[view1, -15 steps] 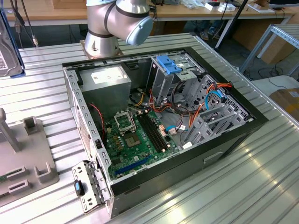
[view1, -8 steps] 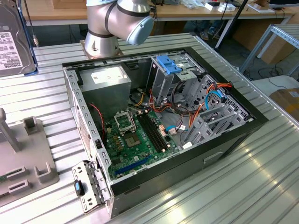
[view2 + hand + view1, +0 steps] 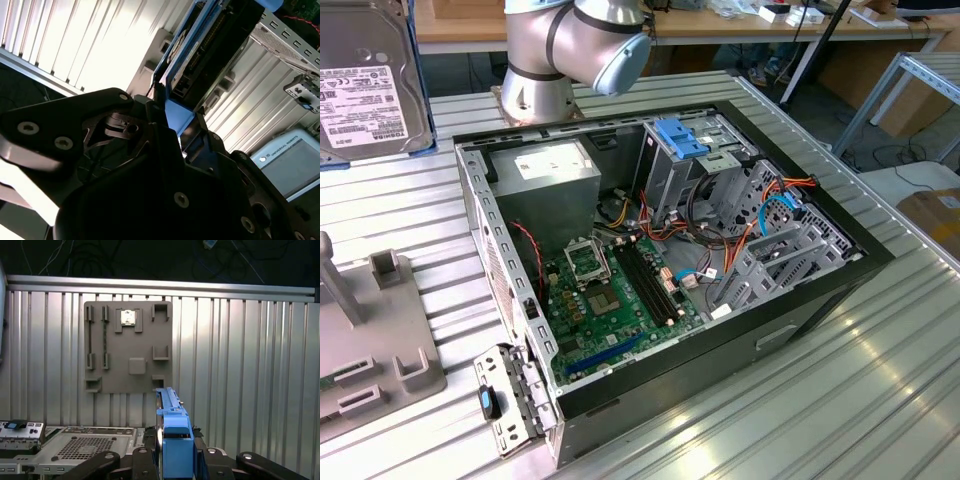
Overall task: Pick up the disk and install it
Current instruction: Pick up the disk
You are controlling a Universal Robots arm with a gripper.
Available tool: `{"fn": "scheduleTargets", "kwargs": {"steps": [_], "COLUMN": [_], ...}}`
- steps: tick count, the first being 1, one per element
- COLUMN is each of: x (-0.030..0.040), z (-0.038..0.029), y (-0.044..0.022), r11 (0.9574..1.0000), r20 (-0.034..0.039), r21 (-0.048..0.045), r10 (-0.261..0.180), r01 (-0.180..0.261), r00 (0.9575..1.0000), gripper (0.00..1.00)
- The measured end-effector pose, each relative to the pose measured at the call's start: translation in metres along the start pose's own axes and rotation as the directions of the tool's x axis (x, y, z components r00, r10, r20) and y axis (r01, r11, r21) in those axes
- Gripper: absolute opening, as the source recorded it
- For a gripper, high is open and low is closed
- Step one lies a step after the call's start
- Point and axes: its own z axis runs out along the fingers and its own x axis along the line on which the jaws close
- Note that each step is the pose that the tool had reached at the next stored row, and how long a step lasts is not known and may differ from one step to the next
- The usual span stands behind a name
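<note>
First wrist view: the gripper [image 3: 176,460] is clamped on the disk [image 3: 169,412] — held edge-on, its blue carrier frame facing the camera; the disk hangs clear above the ribbed tabletop [image 3: 250,365] and the grey fixture plate [image 3: 127,347]; in the exterior view the open computer case [image 3: 660,250] sits apart — beside that plate.

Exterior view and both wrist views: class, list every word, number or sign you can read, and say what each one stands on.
No text can be quoted with confidence.
The disk: white label with rows of black print and a barcode, too small to read.
The power supply: pale label, print too small to read.
The grey pendant: one short line of print, too small to read.
The fixture plate: no text.
</note>
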Motion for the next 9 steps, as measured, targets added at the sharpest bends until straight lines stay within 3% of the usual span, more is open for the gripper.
{"fn": "scheduleTargets", "kwargs": {"steps": [5, 9], "x": [0.0003, 0.0004], "z": [0.0003, 0.0004], "y": [-0.0183, -0.0274], "r11": [1.0000, 1.0000], "r20": [0.0001, 0.0000], "r21": [0.0001, 0.0000], "r10": [0.000, 0.000], "r01": [0.000, 0.000], "r00": [1.0000, 1.0000], "gripper": [0.37, 0.37]}}
